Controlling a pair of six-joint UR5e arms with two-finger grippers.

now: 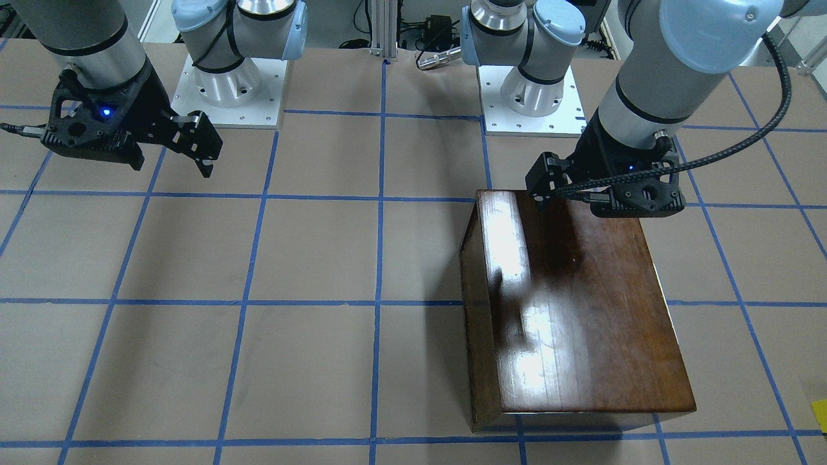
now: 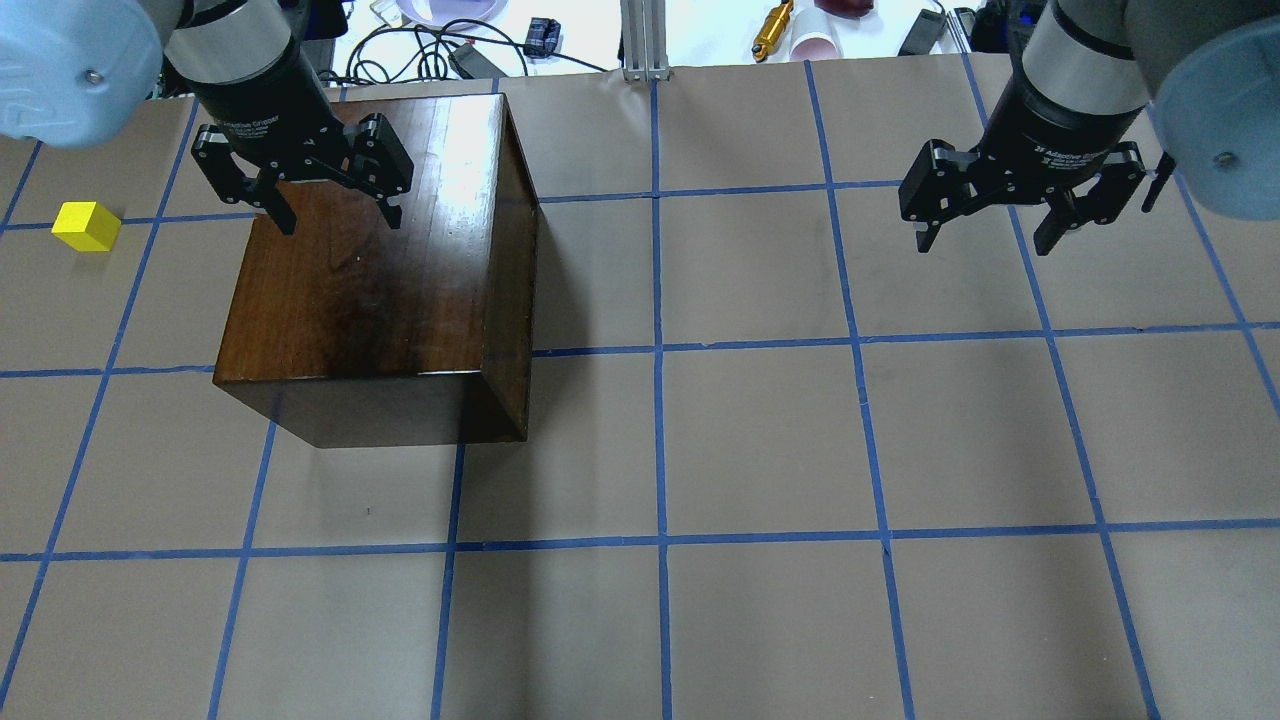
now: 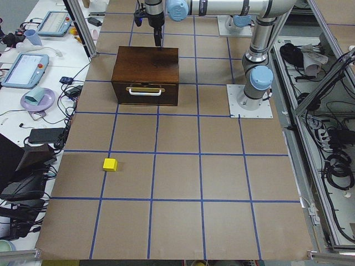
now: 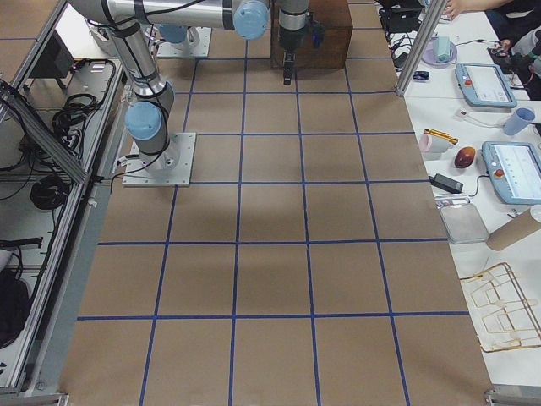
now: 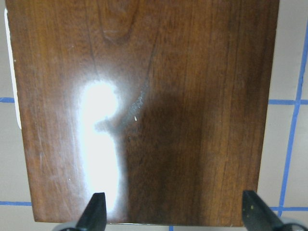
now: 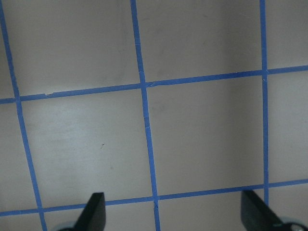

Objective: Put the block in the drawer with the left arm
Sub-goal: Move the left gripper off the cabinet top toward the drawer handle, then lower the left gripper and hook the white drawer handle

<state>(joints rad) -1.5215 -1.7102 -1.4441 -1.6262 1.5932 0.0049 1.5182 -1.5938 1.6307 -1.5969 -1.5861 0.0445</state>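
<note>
Taped table (image 2: 760, 430) bears the block (image 2: 86, 225) well apart from the cabinet (image 2: 380, 300), its drawer (image 3: 145, 97) apparently shut, so the left end effector (image 2: 339, 218), spread empty over the cabinet, should first hook the pull (image 3: 145, 87) squarely.

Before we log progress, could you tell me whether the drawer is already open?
No, the drawer sits flush with the cabinet front, shut.
</note>
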